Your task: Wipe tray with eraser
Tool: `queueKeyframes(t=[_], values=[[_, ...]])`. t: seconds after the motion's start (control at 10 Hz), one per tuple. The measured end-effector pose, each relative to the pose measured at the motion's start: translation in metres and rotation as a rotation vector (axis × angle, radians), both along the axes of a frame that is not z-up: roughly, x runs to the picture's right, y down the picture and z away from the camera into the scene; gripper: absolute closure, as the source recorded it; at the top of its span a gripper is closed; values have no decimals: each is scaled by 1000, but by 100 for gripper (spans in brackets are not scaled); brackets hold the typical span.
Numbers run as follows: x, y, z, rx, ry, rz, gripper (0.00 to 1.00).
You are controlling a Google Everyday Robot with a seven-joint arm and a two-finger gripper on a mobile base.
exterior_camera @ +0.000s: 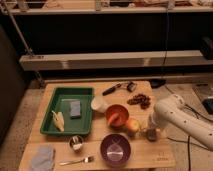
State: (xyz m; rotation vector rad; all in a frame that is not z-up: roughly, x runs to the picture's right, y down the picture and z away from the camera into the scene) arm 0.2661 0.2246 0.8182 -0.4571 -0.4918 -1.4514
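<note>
A grey cloth (42, 157) lies at the far left, on the front corner of the table (165, 155). Next comes the green tray (50, 102). The eraser (75, 108) lies flat on its floor, about the middle, clear of the walls. A pale yellow thing (58, 120) lies just beside it, toward the tray's left front; what it is I cannot make out.

The eraser looks like a small grey block, probably light and fairly firm, perhaps with a felt-like face. A pinch from above across its short sides should hold it without crushing. Being light, it may skid on the smooth tray floor if nudged off-centre. Its thickness is hard to judge from this angle.

Right of the tray stand a white cup (98, 104), an orange bowl (117, 116) and, nearer the front, a purple bowl (116, 149).

At the right, the gripper (151, 131) hangs low over the table beside a fruit (132, 125), well apart from the eraser. The white arm (182, 120) hides much of it, so I cannot tell whether it is released or grasping something. The arm is cut off at the right edge.
</note>
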Motion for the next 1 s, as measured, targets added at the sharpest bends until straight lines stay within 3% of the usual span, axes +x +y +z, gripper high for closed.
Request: queueKeyframes(t=[0.2, 0.5, 0.7, 0.9, 1.0], values=[[-4, 4, 6, -20, -3, -7, 37], [-4, 7, 10, -44, -2, -3, 63], [-5, 6, 11, -64, 5, -3, 86], [-1, 4, 11, -80, 21, 22, 99], [6, -3, 4, -79, 31, 46, 100]])
